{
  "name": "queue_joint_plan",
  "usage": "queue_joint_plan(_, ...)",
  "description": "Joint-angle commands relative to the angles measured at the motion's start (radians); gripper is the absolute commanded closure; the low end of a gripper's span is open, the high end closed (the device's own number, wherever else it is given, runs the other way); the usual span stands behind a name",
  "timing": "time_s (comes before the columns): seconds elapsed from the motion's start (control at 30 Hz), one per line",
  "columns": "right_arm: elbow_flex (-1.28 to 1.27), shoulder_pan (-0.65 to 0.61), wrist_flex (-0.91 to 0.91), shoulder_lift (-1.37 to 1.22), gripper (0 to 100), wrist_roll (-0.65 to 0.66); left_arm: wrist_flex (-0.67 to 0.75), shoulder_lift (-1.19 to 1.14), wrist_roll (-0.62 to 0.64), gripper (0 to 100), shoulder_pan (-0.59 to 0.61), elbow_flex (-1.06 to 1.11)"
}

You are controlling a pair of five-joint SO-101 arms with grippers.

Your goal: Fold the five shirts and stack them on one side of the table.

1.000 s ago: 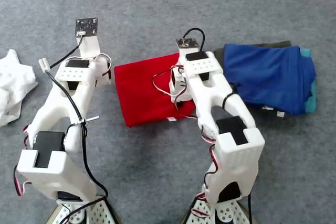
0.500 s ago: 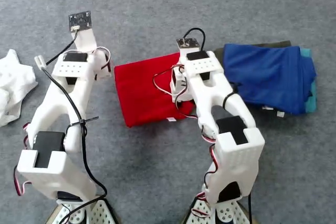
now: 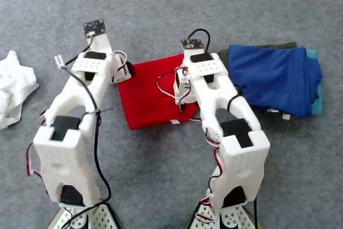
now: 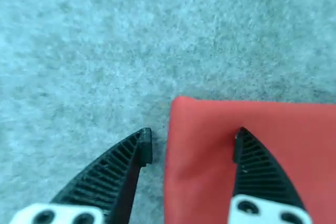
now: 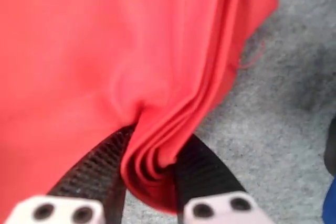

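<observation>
A folded red shirt (image 3: 150,92) lies mid-table. My right gripper (image 5: 149,174) is shut on its layered right edge, the folds bunched between the black fingers (image 5: 100,171). My left gripper (image 4: 191,145) stands open over the shirt's far left corner (image 4: 231,124), one finger on the grey cloth, the other over red fabric. In the high view the left arm (image 3: 94,71) is at the shirt's left edge and the right arm (image 3: 206,76) at its right edge. A stack of folded shirts, blue on top (image 3: 273,79), sits at the right. A crumpled white shirt (image 3: 13,87) lies at the left edge.
Grey felt (image 3: 161,20) covers the table. Both arm bases stand at the near edge. Open felt stretches behind the shirts and between the arms in front.
The left arm has swung right from the bare felt to the red shirt's left corner. The right arm and the shirts have not moved.
</observation>
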State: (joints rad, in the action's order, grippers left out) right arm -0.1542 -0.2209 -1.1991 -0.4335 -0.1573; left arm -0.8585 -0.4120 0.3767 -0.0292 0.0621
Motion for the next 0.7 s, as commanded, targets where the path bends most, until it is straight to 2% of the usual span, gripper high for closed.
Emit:
queue_joint_plan(0.0, 0.002, -0.011, 0.031, -0.05, 98.3, -0.014, -0.064, -0.043, 0.005, 73, -0.018, -0.16)
queue_joint_plan(0.2, 0.007, -0.011, 0.031, -0.05, 98.3, -0.008, -0.087, -0.172, 0.0, 78, -0.007, -0.265)
queue_joint_plan(0.3, 0.005, -0.011, 0.029, -0.048, 98.3, -0.008, -0.172, -0.189, 0.0, 82, -0.012, -0.341)
queue_joint_plan(0.5, 0.007, -0.011, 0.028, -0.047, 98.3, 0.017, -0.212, -0.261, -0.005, 89, -0.031, -0.437)
queue_joint_plan(0.67, 0.047, -0.009, -0.02, -0.047, 98.3, 0.035, -0.279, -0.359, -0.083, 98, -0.048, -0.588)
